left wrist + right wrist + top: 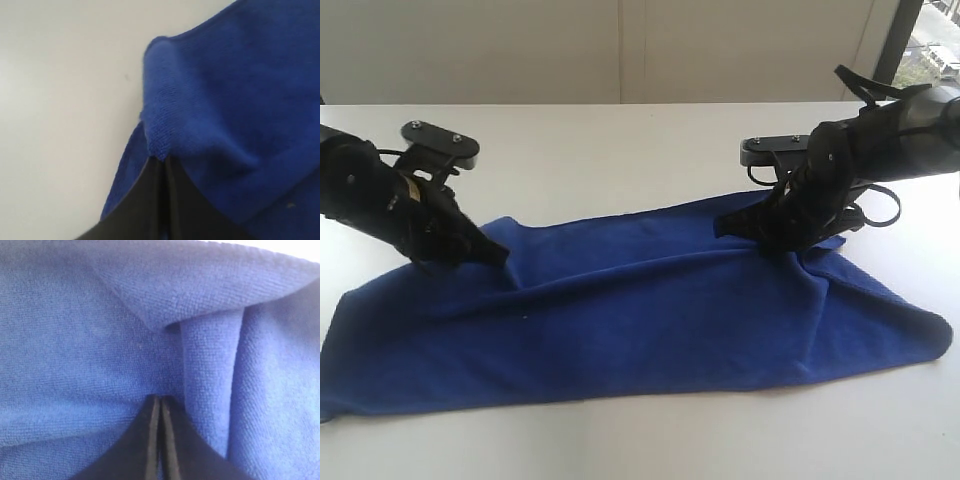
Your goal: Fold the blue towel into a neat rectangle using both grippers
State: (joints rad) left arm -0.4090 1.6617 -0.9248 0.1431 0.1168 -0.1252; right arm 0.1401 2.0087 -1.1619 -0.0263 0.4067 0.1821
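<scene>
The blue towel lies spread lengthwise across the white table, its far edge rumpled and raised at two spots. My left gripper reaches down to the towel's far left corner. In the left wrist view the left gripper is shut, with the rolled hem of the towel pinched at its tips. My right gripper presses into the far right part of the edge. Seen from the right wrist, the right gripper is shut on a fold of the towel. No white label shows.
The white table extends behind and in front of the towel. A pale wall stands beyond its far edge, with a window at the upper right. The towel's near left corner reaches the table's front left.
</scene>
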